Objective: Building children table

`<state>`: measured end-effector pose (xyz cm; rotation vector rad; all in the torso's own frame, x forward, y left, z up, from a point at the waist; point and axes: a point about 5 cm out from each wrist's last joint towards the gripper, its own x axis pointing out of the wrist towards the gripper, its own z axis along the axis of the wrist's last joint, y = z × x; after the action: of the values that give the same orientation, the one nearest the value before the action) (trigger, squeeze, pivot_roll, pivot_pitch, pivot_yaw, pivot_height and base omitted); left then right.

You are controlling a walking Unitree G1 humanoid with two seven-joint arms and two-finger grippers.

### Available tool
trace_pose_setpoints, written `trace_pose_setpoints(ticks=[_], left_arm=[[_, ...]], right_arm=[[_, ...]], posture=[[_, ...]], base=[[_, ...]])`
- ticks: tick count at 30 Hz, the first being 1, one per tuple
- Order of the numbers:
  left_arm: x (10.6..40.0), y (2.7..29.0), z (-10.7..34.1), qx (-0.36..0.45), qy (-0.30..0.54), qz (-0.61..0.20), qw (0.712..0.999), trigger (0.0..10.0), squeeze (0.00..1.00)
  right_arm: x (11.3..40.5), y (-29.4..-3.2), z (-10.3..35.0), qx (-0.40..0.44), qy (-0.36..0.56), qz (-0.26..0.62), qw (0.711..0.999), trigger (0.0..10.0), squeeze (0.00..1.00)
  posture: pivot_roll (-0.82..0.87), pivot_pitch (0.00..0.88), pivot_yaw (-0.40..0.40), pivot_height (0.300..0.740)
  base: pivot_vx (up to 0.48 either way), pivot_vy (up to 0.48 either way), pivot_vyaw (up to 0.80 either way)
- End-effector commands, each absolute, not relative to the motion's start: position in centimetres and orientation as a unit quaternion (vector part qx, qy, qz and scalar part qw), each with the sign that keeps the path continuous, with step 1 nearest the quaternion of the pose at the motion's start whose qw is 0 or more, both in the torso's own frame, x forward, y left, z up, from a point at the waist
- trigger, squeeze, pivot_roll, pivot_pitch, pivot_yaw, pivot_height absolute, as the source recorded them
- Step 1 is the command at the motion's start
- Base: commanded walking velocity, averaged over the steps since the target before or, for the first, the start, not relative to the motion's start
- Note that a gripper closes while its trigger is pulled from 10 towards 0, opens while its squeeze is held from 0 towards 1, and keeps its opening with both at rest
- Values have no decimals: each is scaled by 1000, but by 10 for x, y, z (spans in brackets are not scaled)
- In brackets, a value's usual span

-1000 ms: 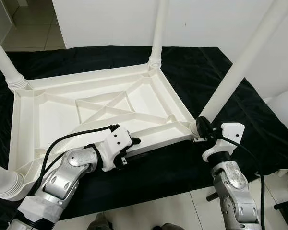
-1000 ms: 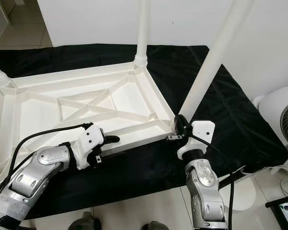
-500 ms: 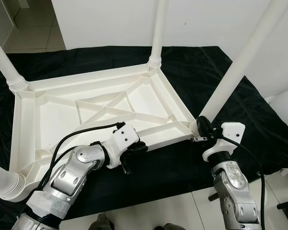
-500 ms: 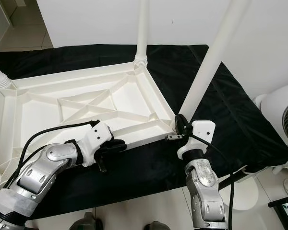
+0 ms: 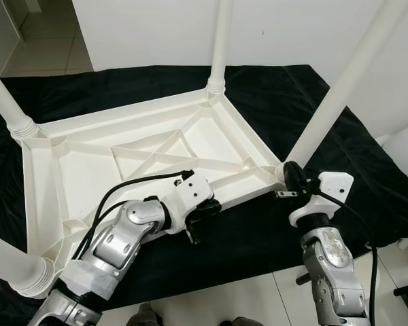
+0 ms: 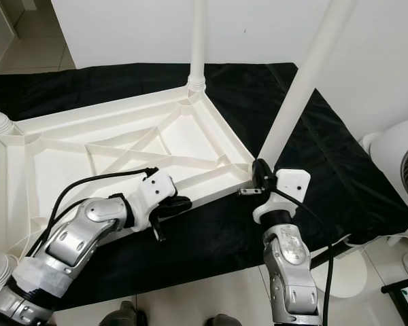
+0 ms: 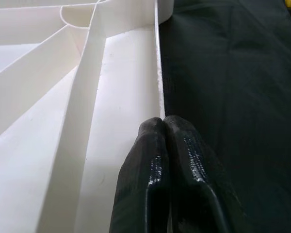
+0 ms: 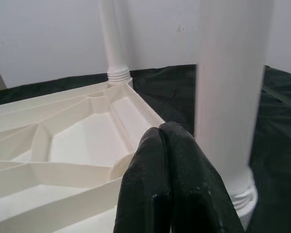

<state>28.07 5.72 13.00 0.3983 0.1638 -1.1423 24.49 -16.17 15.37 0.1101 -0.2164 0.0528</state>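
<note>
A white plastic children's table point(image 5: 88, 163) lies upside down on a black cloth point(image 5: 258, 234), its legs pointing up. My left gripper point(image 5: 209, 206) is shut, its fingertips point(image 7: 155, 127) pressed together right at the thin outer edge of the table's near rim. My right gripper point(image 5: 290, 178) is shut too, and rests against the near right corner at the foot of the long white leg point(image 5: 340, 88). In the right wrist view this leg point(image 8: 228, 97) stands just beside the closed fingers point(image 8: 150, 160).
Other legs rise at the far corner point(image 5: 219, 41), the far left point(image 5: 3, 95) and the near left point(image 5: 13, 261). A white fan point(image 6: 401, 170) stands on the right past the cloth. A white wall runs behind, and pale floor tiles point(image 5: 245, 299) lie in front.
My left gripper has slid to the right along the near rim, toward the right corner. The table sits slightly turned in view. The right gripper has stayed at its corner.
</note>
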Motion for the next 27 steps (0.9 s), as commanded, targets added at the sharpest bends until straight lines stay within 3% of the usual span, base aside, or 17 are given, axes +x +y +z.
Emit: trace_pose_setpoints(ticks=[1, 5, 6, 8, 9, 11, 12, 15, 18, 19, 23, 24, 25, 27], left_arm=[[293, 54, 116, 215, 91, -482, 845, 588, 0], [305, 54, 115, 243, 80, -470, 845, 0, 0], [309, 57, 116, 248, 78, -462, 848, 510, 0], [314, 59, 117, 253, 76, -455, 851, 392, 0], [318, 61, 120, 253, 72, -446, 856, 1216, 0], [322, 62, 123, 252, 69, -438, 860, 1137, 0], [325, 62, 126, 251, 61, -428, 866, 0, 0], [338, 62, 134, 239, 48, -385, 890, 0, 0], [342, 62, 134, 236, 47, -372, 897, 0, 0], [346, 64, 134, 236, 49, -356, 903, 4627, 0], [352, 67, 136, 224, 45, -325, 918, 4745, 0], [354, 68, 137, 221, 45, -316, 922, 5451, 0], [354, 68, 140, 216, 35, -311, 925, 10000, 0], [353, 67, 144, 193, 28, -316, 928, 10000, 0]], right_arm=[[243, -157, 155, 60, -112, 24, 992, 10000, 0], [243, -155, 154, 64, -112, 20, 991, 10000, 0], [241, -155, 154, 64, -112, 18, 991, 10000, 0], [241, -156, 154, 64, -112, 15, 992, 10000, 0], [240, -157, 154, 64, -112, 11, 992, 10000, 0], [239, -158, 154, 64, -112, 7, 992, 10000, 0], [238, -159, 154, 64, -112, 4, 992, 10000, 0], [240, -158, 155, 65, -114, 0, 991, 10000, 0], [240, -157, 155, 67, -115, 0, 991, 10000, 0], [240, -156, 155, 68, -115, 1, 991, 10000, 0], [240, -155, 156, 68, -116, 2, 991, 10000, 0], [240, -154, 156, 69, -115, 3, 991, 10000, 0], [239, -154, 155, 69, -114, 3, 991, 10000, 0], [239, -154, 155, 69, -113, 4, 991, 10000, 0]], posture=[[-4, 48, -6, 740], [-21, 49, 7, 740], [-28, 49, 12, 740], [-30, 48, 12, 740], [-33, 51, 15, 740], [-34, 48, 17, 740], [-34, 48, 17, 740], [-38, 45, 17, 740], [-38, 45, 17, 740], [-35, 45, 14, 740], [-35, 44, 14, 740], [-33, 46, 13, 740], [-31, 45, 8, 740], [-27, 44, 5, 740]], base=[[0, 0, 0], [0, 0, 0], [0, 0, 0], [0, 0, 0], [0, 0, 0], [0, 0, 0], [0, 0, 0], [0, 0, 0], [0, 0, 0], [0, 0, 0], [0, 0, 0], [0, 0, 0], [0, 0, 0], [0, 0, 0]])
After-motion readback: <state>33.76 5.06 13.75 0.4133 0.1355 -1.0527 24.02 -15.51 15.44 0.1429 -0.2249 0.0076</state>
